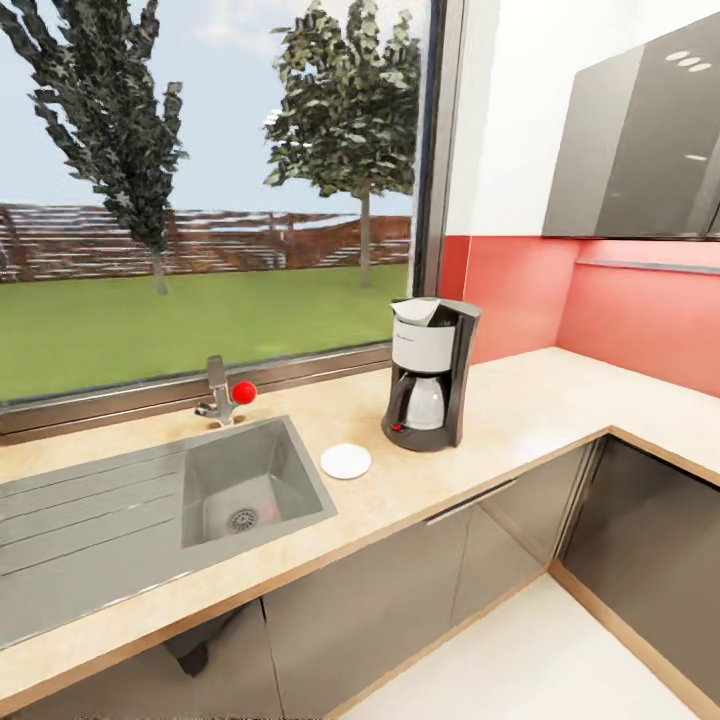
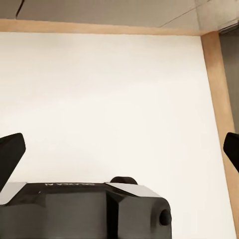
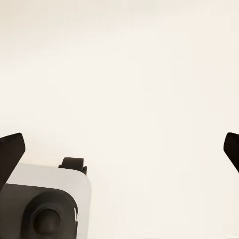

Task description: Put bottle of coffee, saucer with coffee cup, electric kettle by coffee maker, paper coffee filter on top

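Note:
The black and white coffee maker (image 1: 430, 372) stands upright on the light-wood kitchen countertop (image 1: 520, 410), right of the sink. The small white saucer (image 1: 345, 460) lies flat on the counter just left of it, with nothing on it. The bottle of coffee, the paper coffee filter, the coffee cup and the electric kettle are out of view. My left gripper (image 2: 122, 149) hangs open over white floor beside a wooden plinth. Pale floor also lies under my right gripper (image 3: 119, 149), which is open with nothing between its fingers.
A steel sink (image 1: 225, 480) with a drainboard and a red-knobbed faucet (image 1: 225, 392) sits left of the saucer, under a large window. The counter turns a corner at the right, below a glossy grey wall cabinet (image 1: 640, 140). A thin grey shelf board (image 1: 650, 266) runs along the red wall.

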Controlling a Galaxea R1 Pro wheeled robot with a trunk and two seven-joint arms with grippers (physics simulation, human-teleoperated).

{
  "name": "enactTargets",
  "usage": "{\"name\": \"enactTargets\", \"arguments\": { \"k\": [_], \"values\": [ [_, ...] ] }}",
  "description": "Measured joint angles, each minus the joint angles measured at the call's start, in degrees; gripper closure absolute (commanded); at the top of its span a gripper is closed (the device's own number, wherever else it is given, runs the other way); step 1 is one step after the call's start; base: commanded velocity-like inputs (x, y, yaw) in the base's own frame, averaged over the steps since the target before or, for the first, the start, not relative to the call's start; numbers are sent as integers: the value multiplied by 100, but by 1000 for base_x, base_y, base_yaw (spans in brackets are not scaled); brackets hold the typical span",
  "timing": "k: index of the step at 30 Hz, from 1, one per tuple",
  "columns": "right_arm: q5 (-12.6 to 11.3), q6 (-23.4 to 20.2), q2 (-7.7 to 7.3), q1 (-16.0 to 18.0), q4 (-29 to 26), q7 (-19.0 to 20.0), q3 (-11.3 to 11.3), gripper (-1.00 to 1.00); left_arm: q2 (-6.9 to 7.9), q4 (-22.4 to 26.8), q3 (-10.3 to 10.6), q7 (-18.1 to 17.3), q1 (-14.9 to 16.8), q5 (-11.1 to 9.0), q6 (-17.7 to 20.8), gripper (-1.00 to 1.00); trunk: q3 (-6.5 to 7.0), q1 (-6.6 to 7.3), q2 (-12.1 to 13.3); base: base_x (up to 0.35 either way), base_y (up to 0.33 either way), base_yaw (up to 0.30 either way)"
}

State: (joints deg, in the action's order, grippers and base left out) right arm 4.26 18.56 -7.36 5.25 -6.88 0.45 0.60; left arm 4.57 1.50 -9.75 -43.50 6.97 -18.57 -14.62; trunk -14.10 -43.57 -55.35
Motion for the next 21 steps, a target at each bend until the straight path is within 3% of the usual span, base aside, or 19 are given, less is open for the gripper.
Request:
{"name": "enactTargets", "arguments": {
  "k": [21],
  "values": [
    [0,0,0,0,0,0,0,-100,0,0,0,0,0,1,0,-100,0,0,0,-37,80,186]
  ]
}}
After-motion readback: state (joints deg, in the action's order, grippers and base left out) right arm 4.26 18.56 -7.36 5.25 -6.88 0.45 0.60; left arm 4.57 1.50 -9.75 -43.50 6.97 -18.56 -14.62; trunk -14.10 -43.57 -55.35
